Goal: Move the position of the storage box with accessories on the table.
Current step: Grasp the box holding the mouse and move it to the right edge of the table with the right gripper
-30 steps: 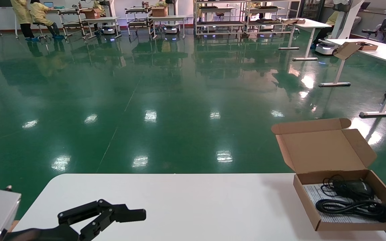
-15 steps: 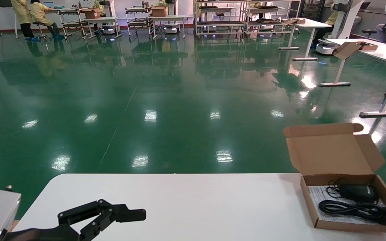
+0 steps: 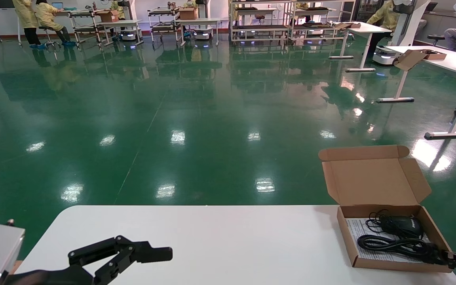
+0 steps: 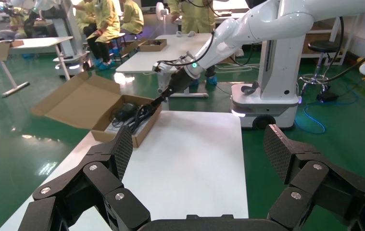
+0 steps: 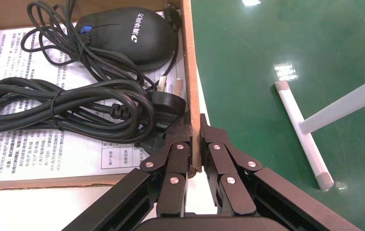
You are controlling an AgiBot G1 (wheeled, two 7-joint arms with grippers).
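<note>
Step in hand, by the look of it: sliding the box (image 3: 390, 237) w/ its contents across the worktop (image 3: 220, 237) by one wall.

Box sits at the right end of the worktop, near the front right corner, lid flap standing open at the far side. Inside: black cables (image 5: 60, 108), a black mouse-shaped unit (image 5: 127, 33) and a printed sheet (image 5: 36, 154) lying flat under them.

Right hand (image 5: 194, 144) pinching the box's right side wall near the front corner: one finger inside the box, touching the plug end of the cables, other finger outside. Jaws pressed onto the cardboard, thin wall between them. Arm reaching in from the right, slanting down to the box.

To do well, probably:
- keep box flat on worktop, drag, no lifting; a one-corner grip on thin cardboard likely to twist or tear if raised.
- pull slow and straight, else box prob. pivots about the pinch.
- watch the near right corner: close to the worktop edge, so move inward.
- steady pace so the loose cables don't spill and the lid doesn't flop.

Left hand (image 4: 199, 159) parked high over the near left part of the worktop, fingers spread wide, holding nothing, well apart from the box.
</note>
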